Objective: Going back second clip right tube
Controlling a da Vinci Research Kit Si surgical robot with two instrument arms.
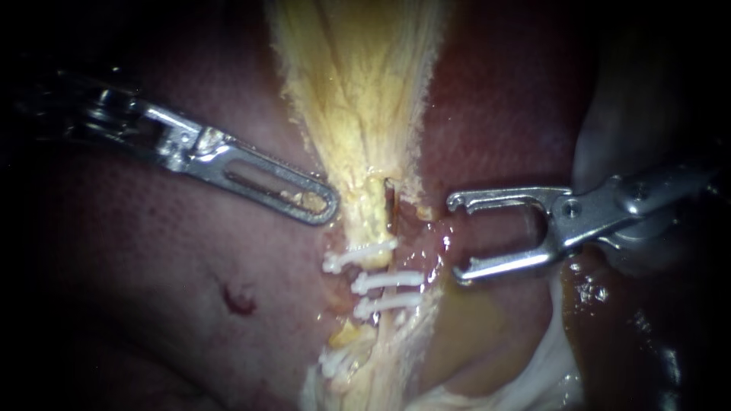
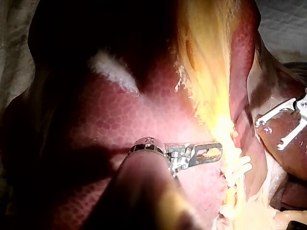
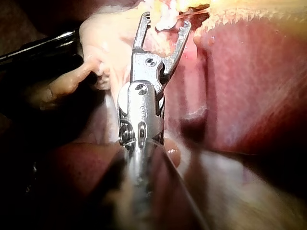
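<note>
The biggest thing here is the liver (image 1: 175,304), dark red and wet, and it fills pretty much the whole background. A band of yellow tissue (image 1: 358,91) runs down the middle, wide and frayed at the top and narrowing to a thin stalk lower down.

The left instrument (image 1: 324,205) sits with its tip right at the edge of that band. Its slotted jaws lie flat together, and I can't see them gripping anything. The right instrument (image 1: 458,237) has its jaws gaping wide with nothing in them. It's parked just beside the stalk and not touching it.

The right tube (image 1: 391,207) is what I take the thin, darker strand on the right side of the stalk to be. It runs down next to a paler, thicker one. White clips (image 1: 387,280) cross the stalk in a little stack, and two of them look like they sit over that thin strand.

My guess is the tube is soft, slick and really easy to tear, with almost no stiffness of its own. The clips look stiff but could get knocked. I wouldn't pinch the tube itself. If anything needs holding, I'd grab the fibrous yellow stuff above the clips. The open jaws also need to stay clear of the clip ends, since snagging one could pull on the tube.
</note>
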